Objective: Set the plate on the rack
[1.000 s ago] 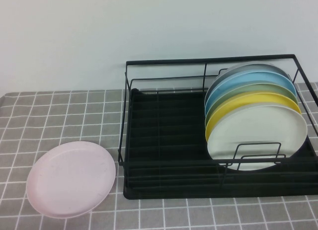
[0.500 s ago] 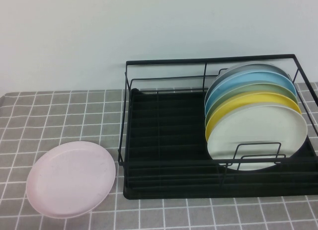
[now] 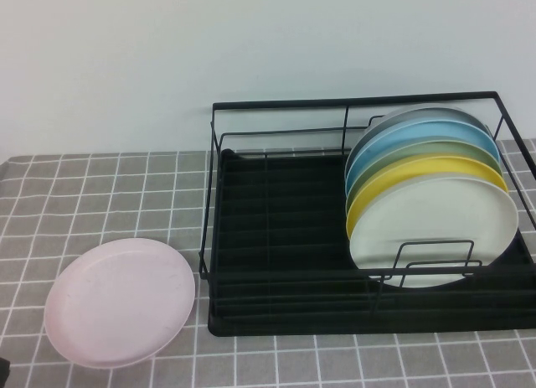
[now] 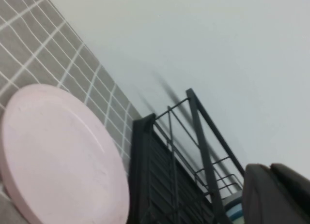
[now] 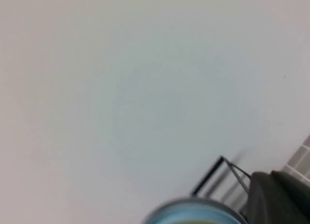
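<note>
**Pink plate waiting, nothing gripped yet**

Pale pink, round and matte, the shallow-rimmed plate [image 3: 120,302] lies flat on the grey checked cloth of the desk [image 3: 100,187], just beside the left end of the large black wire rack [image 3: 276,237] and apart from it. At the rack's right end a row of plates stands on edge, with a cream plate [image 3: 431,229] in front and a yellow plate [image 3: 419,180] behind it; the slotted tray to their left is bare.

My left claw [image 4: 278,195] shows only as a dark edge in its wrist view, looking across the pink plate towards the rack, and it is closed on nothing. My right claw [image 5: 281,197] is likewise a dark corner facing the wall, also closed. Only a dark bit of the left one appears from above, at the lower left edge.

I judge the reach is the step in hand. Next I must get a finger under the low rim, lift, tip the plate upright and slot it between the rails.
</note>
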